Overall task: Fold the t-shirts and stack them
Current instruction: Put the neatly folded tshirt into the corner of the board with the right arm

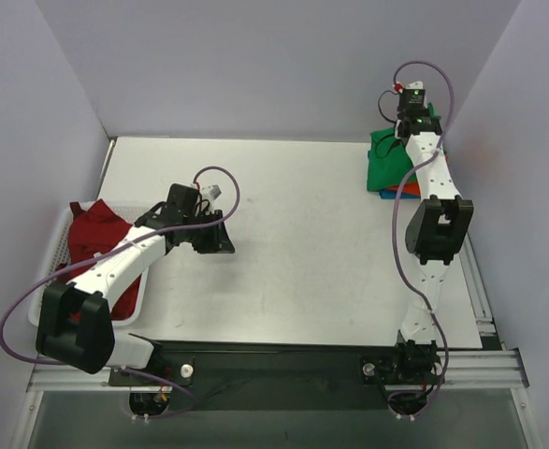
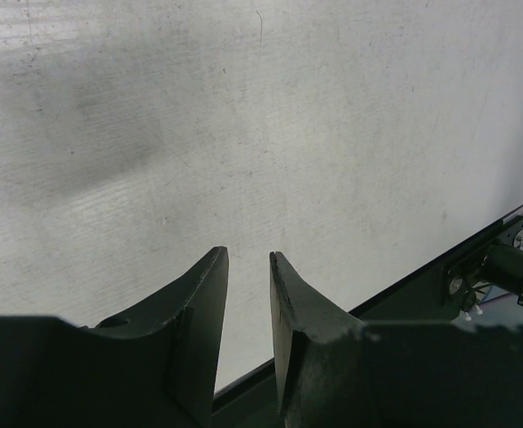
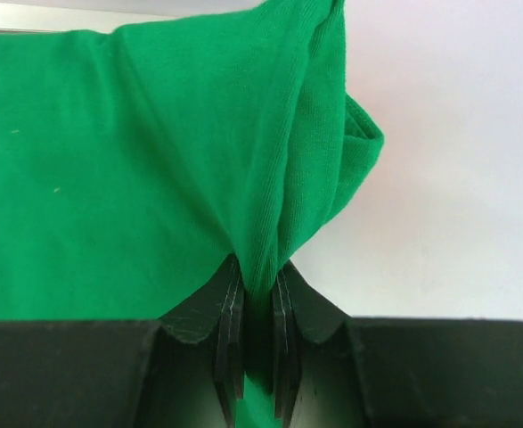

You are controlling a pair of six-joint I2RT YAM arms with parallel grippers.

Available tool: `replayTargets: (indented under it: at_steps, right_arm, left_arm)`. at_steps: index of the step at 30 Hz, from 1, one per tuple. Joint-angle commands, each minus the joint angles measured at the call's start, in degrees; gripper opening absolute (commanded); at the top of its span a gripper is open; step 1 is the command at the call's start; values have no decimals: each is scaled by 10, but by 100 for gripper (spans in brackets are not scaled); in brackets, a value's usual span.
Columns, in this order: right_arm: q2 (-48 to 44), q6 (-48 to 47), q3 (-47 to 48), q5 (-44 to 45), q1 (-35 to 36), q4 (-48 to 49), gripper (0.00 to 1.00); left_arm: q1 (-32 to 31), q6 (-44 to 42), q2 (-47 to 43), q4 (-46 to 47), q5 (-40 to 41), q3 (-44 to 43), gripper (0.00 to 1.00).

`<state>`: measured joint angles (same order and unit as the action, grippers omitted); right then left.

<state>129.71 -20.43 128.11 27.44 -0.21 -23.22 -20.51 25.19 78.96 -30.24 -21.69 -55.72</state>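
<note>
Right jaws clench a bunched fold of the green t-shirt (image 3: 136, 178), far right. It looks limp and light, probably best held at the corners. Left jaws released, empty.

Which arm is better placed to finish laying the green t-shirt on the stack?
The right. The right gripper is shut on the green t-shirt, at the stack in the far right corner. The left gripper hangs empty over the table, far from that shirt.
</note>
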Motion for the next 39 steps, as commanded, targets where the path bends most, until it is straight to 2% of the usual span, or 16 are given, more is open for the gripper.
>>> replayTargets:
  at_steps: [1, 10, 12, 13, 14, 17, 22, 28, 31, 36, 39]
  right_arm:
    - [-6, 5, -3, 29, -35, 70, 0]
    - [72, 28, 9, 1, -84, 102, 0]
    - [84, 35, 3, -15, -84, 103, 27]
    - [86, 45, 0, -19, -81, 104, 45]
    - [87, 49, -2, -23, -79, 104, 73]
    - [78, 54, -9, -18, -56, 104, 100]
    - [30, 60, -32, 27, -5, 102, 100]
    - [-100, 143, -177, 41, 64, 103, 100]
    - [-189, 202, -286, 15, 101, 99, 100]
    - [-363, 325, -478, -91, 150, 93, 100]
    - [-453, 376, -553, -123, 183, 90, 100]
  left_arm:
    - [1, -8, 8, 16, -13, 0, 36]
    - [1, -8, 28, 16, -18, -1, 36]
    - [0, -8, 29, 16, -18, -1, 36]
    - [0, -8, 28, 16, -18, -1, 36]
    - [0, -8, 27, 17, -16, -2, 36]
    - [0, -8, 22, 16, -14, -2, 36]
    - [-1, -7, 2, 15, -9, -4, 37]
    - [0, -8, -23, 5, 6, -9, 37]
    - [-1, 0, -41, 10, 14, -4, 37]
    - [0, 8, -72, 9, 35, 7, 37]
    - [0, 6, -98, -1, 53, 12, 38]
